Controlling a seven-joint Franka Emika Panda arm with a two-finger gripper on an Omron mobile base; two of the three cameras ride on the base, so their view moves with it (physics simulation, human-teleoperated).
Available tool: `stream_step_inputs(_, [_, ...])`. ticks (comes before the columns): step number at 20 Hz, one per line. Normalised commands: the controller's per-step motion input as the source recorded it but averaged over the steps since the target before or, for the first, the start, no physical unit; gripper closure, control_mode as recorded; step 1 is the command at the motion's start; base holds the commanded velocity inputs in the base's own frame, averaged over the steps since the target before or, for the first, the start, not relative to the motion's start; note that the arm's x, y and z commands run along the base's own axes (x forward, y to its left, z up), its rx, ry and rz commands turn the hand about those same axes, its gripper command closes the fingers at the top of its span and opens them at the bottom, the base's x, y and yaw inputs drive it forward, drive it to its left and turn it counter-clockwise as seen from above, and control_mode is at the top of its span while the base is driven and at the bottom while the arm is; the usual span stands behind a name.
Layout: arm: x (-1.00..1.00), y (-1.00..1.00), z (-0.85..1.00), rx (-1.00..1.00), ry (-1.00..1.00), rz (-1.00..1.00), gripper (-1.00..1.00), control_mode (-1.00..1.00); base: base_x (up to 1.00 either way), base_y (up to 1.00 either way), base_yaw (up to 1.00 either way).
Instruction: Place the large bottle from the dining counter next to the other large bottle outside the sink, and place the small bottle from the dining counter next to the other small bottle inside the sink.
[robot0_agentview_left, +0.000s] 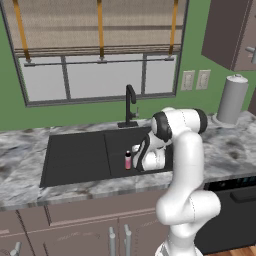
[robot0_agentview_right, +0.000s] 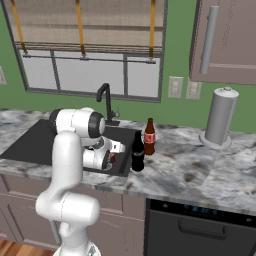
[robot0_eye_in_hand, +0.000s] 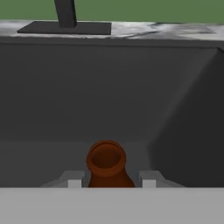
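Jaws nearly closed around the neck of a small brown bottle (robot0_eye_in_hand: 106, 165), low inside the dark sink (robot0_eye_in_hand: 109, 87)

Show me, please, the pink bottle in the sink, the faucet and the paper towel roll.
pink bottle (robot0_agentview_left: 128, 161): left base view, its body.
faucet (robot0_agentview_left: 130, 102): left base view, its upright neck.
paper towel roll (robot0_agentview_right: 220, 116): right base view, its side.

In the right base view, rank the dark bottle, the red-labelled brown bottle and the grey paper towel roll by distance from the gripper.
1. Dark bottle, on the counter edge beside the sink, just right of the gripper.
2. Red-labelled brown bottle, behind it.
3. Grey paper towel roll, far right.
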Motion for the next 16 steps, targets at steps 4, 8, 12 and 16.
stream_step_inputs(4, [0.0,0.0,0.0,-0.01,-0.05,0.0,-1.0,-1.0,0.0,0.0,0.0])
stream_step_inputs(8, [0.0,0.0,0.01,-0.05,-0.06,0.0,-1.0,-1.0,0.0,0.0,0.0])
stream_step_inputs(12, [0.0,0.0,0.24,-0.05,-0.09,0.0,-1.0,-1.0,0.0,0.0,0.0])
stream_step_inputs(16, [-0.07,0.0,0.52,-0.01,-0.1,0.0,-1.0,-1.0,0.0,0.0,0.0])
